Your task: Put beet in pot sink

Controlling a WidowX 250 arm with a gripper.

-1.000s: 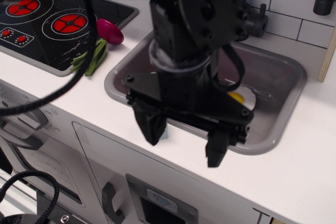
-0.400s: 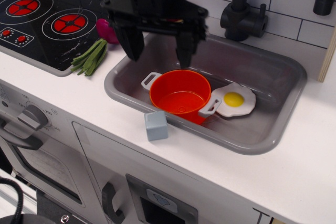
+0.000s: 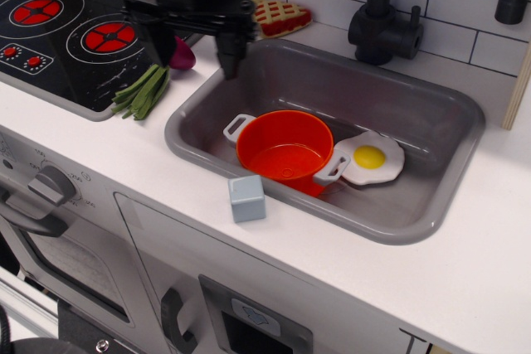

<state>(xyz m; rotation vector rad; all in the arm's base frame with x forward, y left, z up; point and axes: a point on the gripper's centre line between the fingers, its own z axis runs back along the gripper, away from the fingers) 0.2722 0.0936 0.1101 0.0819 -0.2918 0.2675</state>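
Note:
The beet (image 3: 182,55) lies on the white counter between the stove and the sink, its magenta bulb partly hidden behind my gripper, its green leaves (image 3: 143,90) pointing toward the front left. My black gripper (image 3: 195,50) is open, with its fingers spread wide just above and around the bulb, empty. The orange-red pot (image 3: 284,146) with light-grey handles stands empty in the grey sink (image 3: 431,225), toward its front left.
A toy fried egg (image 3: 369,157) lies in the sink right of the pot. A small grey-blue cube (image 3: 246,198) sits on the white counter just in front of the sink. A pie slice (image 3: 280,16) lies behind the sink, a black faucet (image 3: 383,26) at the back, a stove top (image 3: 58,39) at left.
My gripper has moved from close in front of the camera, back and left over the sink, to above the beet. The pot, egg and cube came into view; nothing else moved.

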